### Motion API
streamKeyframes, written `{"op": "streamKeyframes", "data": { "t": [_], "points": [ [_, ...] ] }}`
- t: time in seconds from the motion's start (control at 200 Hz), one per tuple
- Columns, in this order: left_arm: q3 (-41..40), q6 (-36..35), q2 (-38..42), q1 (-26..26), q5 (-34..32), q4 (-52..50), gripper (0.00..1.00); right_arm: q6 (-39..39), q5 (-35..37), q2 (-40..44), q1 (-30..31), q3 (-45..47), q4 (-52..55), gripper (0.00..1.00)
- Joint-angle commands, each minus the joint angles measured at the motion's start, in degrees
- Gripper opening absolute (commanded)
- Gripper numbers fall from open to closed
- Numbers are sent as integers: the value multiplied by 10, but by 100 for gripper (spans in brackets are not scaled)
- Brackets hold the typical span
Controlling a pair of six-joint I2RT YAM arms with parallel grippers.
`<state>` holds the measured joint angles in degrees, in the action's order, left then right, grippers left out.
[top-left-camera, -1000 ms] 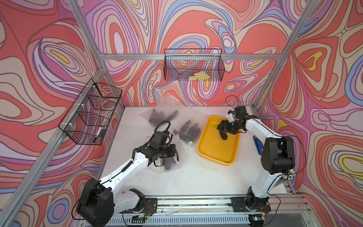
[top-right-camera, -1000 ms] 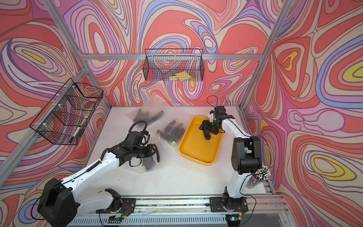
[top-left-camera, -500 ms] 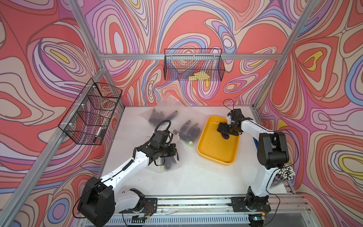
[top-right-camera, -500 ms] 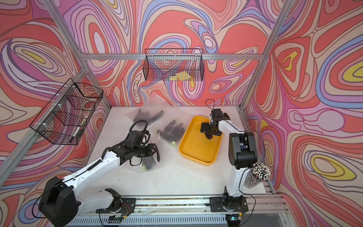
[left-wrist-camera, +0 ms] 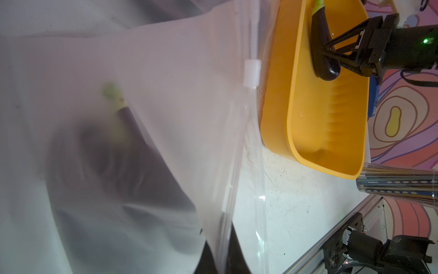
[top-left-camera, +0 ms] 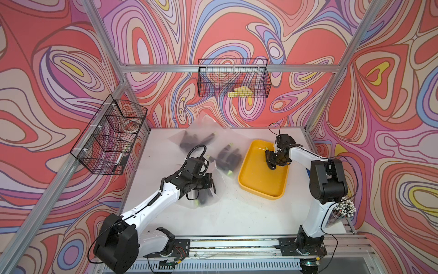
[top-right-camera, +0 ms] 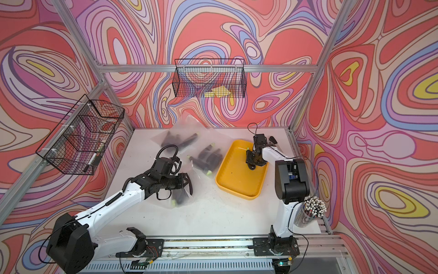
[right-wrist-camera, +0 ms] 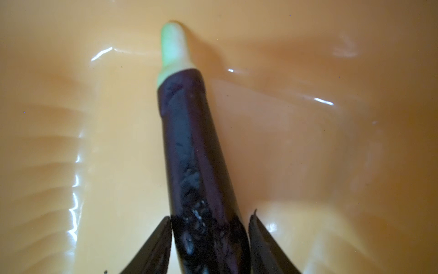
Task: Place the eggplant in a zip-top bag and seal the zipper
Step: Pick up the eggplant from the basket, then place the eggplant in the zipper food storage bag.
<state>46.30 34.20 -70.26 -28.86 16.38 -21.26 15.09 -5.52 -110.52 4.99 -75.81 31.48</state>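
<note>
Yellow tray (top-left-camera: 260, 187) holds eggplant (right-wrist-camera: 189, 142); right tool (right-wrist-camera: 210, 217) straddles it, grip unclear; left tool (top-left-camera: 212, 186) clamps zip-top bag (left-wrist-camera: 166, 95).

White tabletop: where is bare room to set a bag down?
Bare: white tabletop between yellow plastic tray, front aluminium rail and the translucent zip-top bag in the left end effector; also beside the black wire basket. Crowded: two filled translucent bags behind.

This is looking like a robot lab, a closed test cell. A left arm (top-left-camera: 154, 206) and a right arm (top-left-camera: 315, 213) are standing on a rail (top-left-camera: 237, 244) before a white table (top-left-camera: 237, 213). A metal frame (top-left-camera: 166, 68) is holding swirl-printed walls (top-left-camera: 237, 30), where a back wire basket (top-left-camera: 233, 78) and a side wire basket (top-left-camera: 109, 135) are hanging.
</note>
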Motion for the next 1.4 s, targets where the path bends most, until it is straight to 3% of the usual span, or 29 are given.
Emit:
{"op": "streamKeyframes", "data": {
  "t": [0.0, 0.125, 0.275, 0.461, 0.576, 0.711, 0.806, 0.901, 1.067, 1.392],
  "points": [
    [17, -9, 7, 2, -10, -11, 0, 3, 14, -1, 8, 14, 4, 49],
    [25, -14, 3, 3, -12, -16, 0, -7, 16, 12, 19, 10, 9, 44],
    [27, -18, 1, 4, -13, -22, 0, -12, 10, 32, 23, 0, 24, 45],
    [33, -27, -2, 9, -12, -36, 0, -29, -7, 127, 76, -40, 103, 43],
    [33, -25, -6, 10, -13, -34, 0, -11, -92, 187, 139, -28, 123, 42],
    [34, -22, -13, 10, -10, -27, 0, 62, -199, 234, 249, 30, 61, 42],
    [37, -23, -14, 10, -14, -28, 0, 94, -267, 231, 312, 61, 34, 42],
    [37, -26, -12, 10, -19, -31, 0, 81, -276, 225, 348, 72, 66, 42],
    [37, -22, -12, 9, -10, -25, 0, 59, -307, 217, 373, 70, 104, 43],
    [23, -34, 10, 1, -4, -24, 0, 91, -301, 105, 383, -1, 129, 44]
  ]
}}
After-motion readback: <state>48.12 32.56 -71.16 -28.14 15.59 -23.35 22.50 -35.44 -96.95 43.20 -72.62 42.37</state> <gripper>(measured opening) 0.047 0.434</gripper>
